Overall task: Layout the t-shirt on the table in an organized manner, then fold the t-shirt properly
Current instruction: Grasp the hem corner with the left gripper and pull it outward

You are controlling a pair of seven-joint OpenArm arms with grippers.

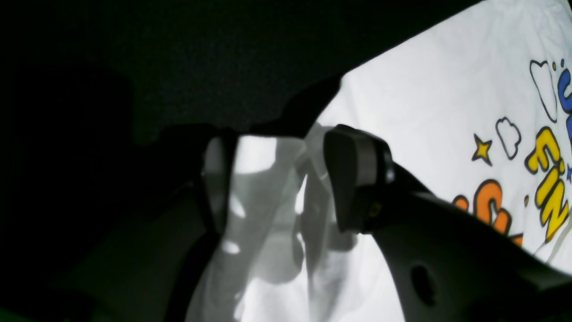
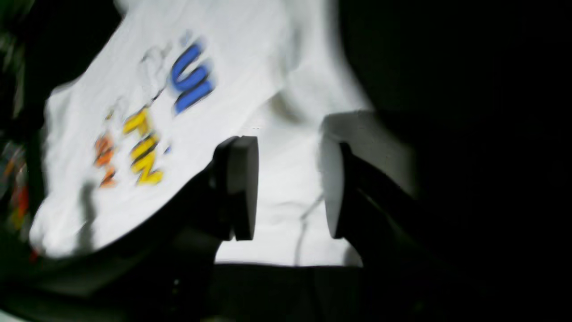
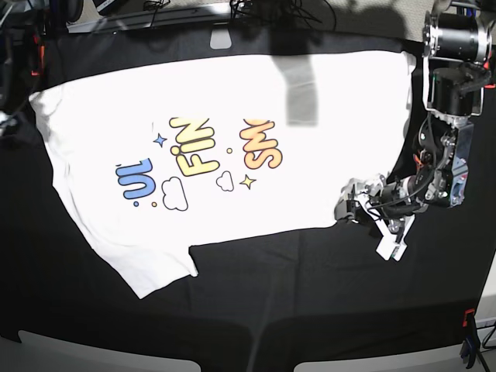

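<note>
The white t-shirt [image 3: 349,116] lies spread flat on the black table [image 3: 310,294], print side up, with one sleeve pointing to the front left. My left gripper [image 3: 349,208] sits at the shirt's front right hem corner. In the left wrist view its fingers [image 1: 357,179] stand apart, open, astride a bunched fold of the t-shirt [image 1: 424,89]. The blurred right wrist view has my right gripper [image 2: 288,188] open, high over white cloth near an edge of the t-shirt [image 2: 250,53]. The base view does not clearly show the right arm.
A red and blue clamp [image 3: 467,325] grips the table's front right edge. White panels [image 3: 77,353] line the front edge. Cables and dark gear crowd the back edge [image 3: 232,12]. A grey shadow [image 3: 298,85] falls across the shirt's upper part.
</note>
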